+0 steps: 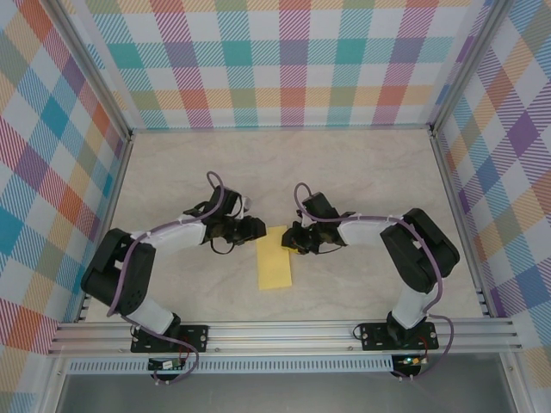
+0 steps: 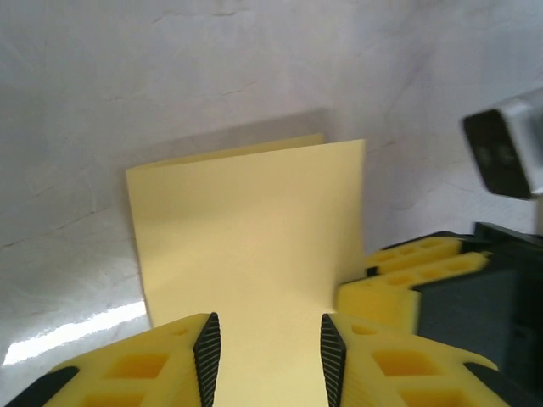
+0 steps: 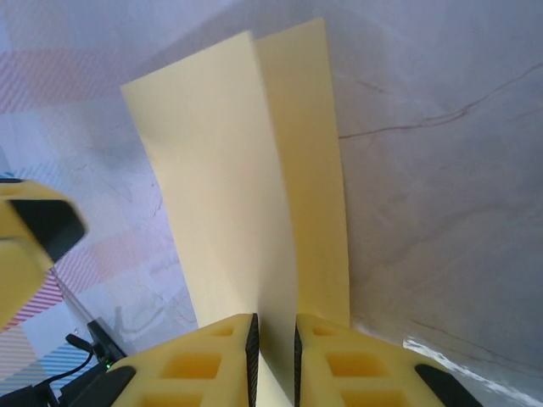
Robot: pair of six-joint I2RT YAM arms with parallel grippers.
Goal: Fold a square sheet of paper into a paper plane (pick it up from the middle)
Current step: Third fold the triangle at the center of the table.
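The square sheet of paper (image 1: 275, 260) lies folded in half as a pale-yellow strip on the table between my two grippers. In the left wrist view the sheet (image 2: 246, 220) spreads out under my left gripper (image 2: 266, 326), whose jaws stand apart with nothing pinched. My left gripper (image 1: 252, 229) sits at the strip's far left corner. My right gripper (image 1: 294, 239) is at the strip's far right edge. In the right wrist view the upper layer (image 3: 212, 170) rises off the lower one and runs between the pads of my right gripper (image 3: 276, 326), which is part open.
The pale marbled table (image 1: 362, 172) is walled by checked panels (image 1: 284, 60) at the back and both sides. An aluminium rail (image 1: 284, 331) runs along the near edge at the arm bases. The two grippers are close to each other over the paper.
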